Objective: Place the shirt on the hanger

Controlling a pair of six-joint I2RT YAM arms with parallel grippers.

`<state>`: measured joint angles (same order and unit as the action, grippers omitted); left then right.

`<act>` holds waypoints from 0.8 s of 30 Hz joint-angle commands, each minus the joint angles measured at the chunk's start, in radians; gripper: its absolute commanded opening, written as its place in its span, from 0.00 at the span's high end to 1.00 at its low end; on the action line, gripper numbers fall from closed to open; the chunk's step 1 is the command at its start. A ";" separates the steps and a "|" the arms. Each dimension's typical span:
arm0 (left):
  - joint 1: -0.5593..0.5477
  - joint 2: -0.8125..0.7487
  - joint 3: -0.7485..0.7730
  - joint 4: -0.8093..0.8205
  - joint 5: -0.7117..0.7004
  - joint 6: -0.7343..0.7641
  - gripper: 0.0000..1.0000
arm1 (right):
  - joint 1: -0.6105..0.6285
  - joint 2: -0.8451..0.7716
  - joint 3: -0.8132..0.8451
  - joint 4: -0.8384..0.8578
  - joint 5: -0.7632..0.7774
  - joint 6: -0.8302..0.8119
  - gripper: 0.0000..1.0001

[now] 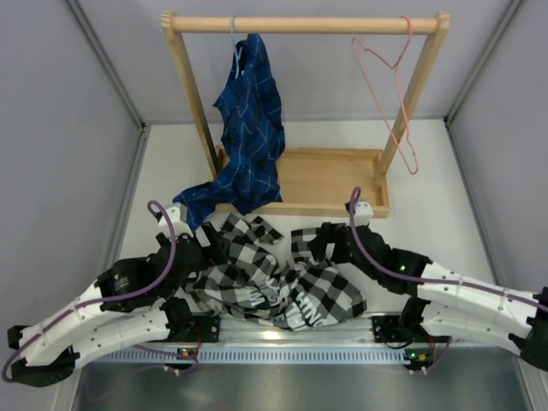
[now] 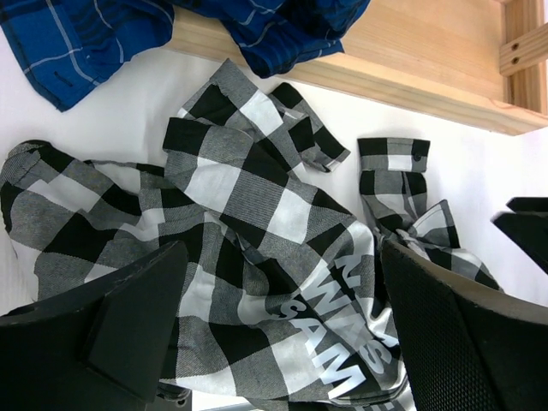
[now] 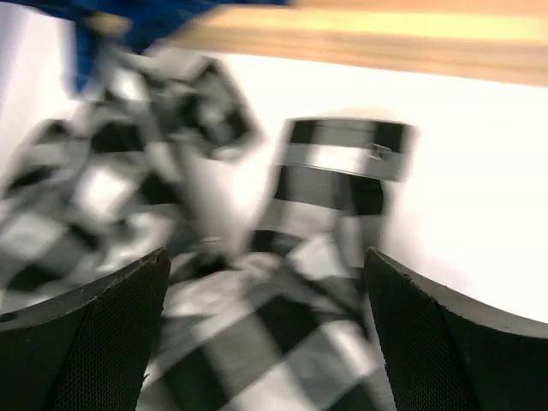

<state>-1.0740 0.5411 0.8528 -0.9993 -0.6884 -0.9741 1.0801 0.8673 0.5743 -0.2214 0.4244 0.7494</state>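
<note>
Top view: the shirt (image 1: 274, 278) lies crumpled between the left gripper (image 1: 204, 248) and the right gripper (image 1: 324, 242). The hanger (image 1: 396, 86) hangs well beyond the right one.

Left wrist: jaws spread, nothing held, cloth well below.

Right wrist: blurred; jaws apart, empty, cloth beneath.

Judgement: light, limp fabric; best pinched at a shoulder seam.

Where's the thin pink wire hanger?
In the top view, the pink wire hanger hangs on the wooden rail, right end, beyond the black-and-white checked shirt.
</note>
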 commanded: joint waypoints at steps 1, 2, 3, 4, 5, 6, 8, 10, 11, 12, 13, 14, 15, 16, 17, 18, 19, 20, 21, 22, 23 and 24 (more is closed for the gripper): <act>0.002 0.046 0.034 -0.010 0.009 0.014 0.02 | -0.149 0.068 -0.076 -0.064 -0.218 -0.038 0.11; 0.002 0.056 0.034 -0.009 0.019 0.015 0.02 | -0.163 0.085 -0.089 -0.044 -0.246 -0.051 0.15; 0.002 0.063 0.034 -0.009 0.026 0.017 0.02 | -0.169 0.114 -0.120 0.020 -0.280 -0.056 0.18; 0.002 0.071 0.032 -0.009 0.029 0.020 0.02 | -0.174 0.128 -0.134 0.054 -0.336 -0.059 0.19; 0.002 0.079 0.034 -0.007 0.033 0.021 0.02 | -0.175 0.145 -0.145 0.083 -0.355 -0.059 0.22; 0.002 0.082 0.032 -0.009 0.036 0.021 0.02 | -0.178 0.185 -0.160 0.137 -0.375 -0.065 0.24; 0.002 0.085 0.037 -0.005 0.044 0.026 0.02 | -0.181 0.254 -0.172 0.194 -0.455 -0.087 0.31; 0.002 0.083 0.035 -0.005 0.047 0.029 0.02 | -0.181 0.286 -0.183 0.313 -0.565 -0.102 0.44; 0.002 0.080 0.034 -0.005 0.049 0.031 0.02 | -0.181 0.292 -0.188 0.350 -0.590 -0.114 0.64; 0.002 0.074 0.032 -0.002 0.049 0.032 0.02 | -0.181 0.286 -0.191 0.378 -0.604 -0.120 0.76; 0.002 0.071 0.031 -0.002 0.047 0.035 0.02 | -0.180 0.277 -0.183 0.387 -0.593 -0.152 0.87; 0.002 0.068 0.028 0.007 0.047 0.038 0.02 | -0.181 0.247 -0.153 0.366 -0.566 -0.177 1.00; 0.002 0.065 0.028 0.011 0.050 0.044 0.02 | -0.181 0.230 -0.133 0.337 -0.525 -0.198 1.00; 0.002 0.065 0.026 0.017 0.052 0.048 0.02 | -0.186 0.207 -0.108 0.305 -0.445 -0.220 1.00; 0.002 0.065 0.026 0.022 0.053 0.051 0.02 | -0.192 0.188 -0.081 0.231 -0.420 -0.273 1.00; 0.002 0.068 0.025 0.033 0.056 0.058 0.02 | -0.200 0.147 -0.014 0.185 -0.380 -0.297 1.00; 0.002 0.069 0.023 0.039 0.058 0.061 0.02 | -0.218 0.124 0.025 0.148 -0.340 -0.341 1.00; 0.002 0.071 0.023 0.047 0.058 0.066 0.02 | -0.226 0.084 0.062 0.098 -0.329 -0.369 1.00; 0.002 0.072 0.025 0.065 0.059 0.075 0.02 | -0.230 0.067 0.140 0.076 -0.317 -0.395 1.00; 0.002 0.077 0.026 0.077 0.061 0.080 0.02 | -0.235 0.047 0.185 0.057 -0.288 -0.451 1.00; 0.002 0.080 0.032 0.086 0.061 0.086 0.02 | -0.235 0.021 0.226 0.038 -0.280 -0.482 1.00; 0.002 0.082 0.040 0.108 0.061 0.097 0.02 | -0.235 0.012 0.307 0.005 -0.274 -0.513 1.00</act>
<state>-1.0740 0.6132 0.8532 -0.9760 -0.6308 -0.9142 0.8616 0.9554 0.6918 -0.1600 0.0658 0.3943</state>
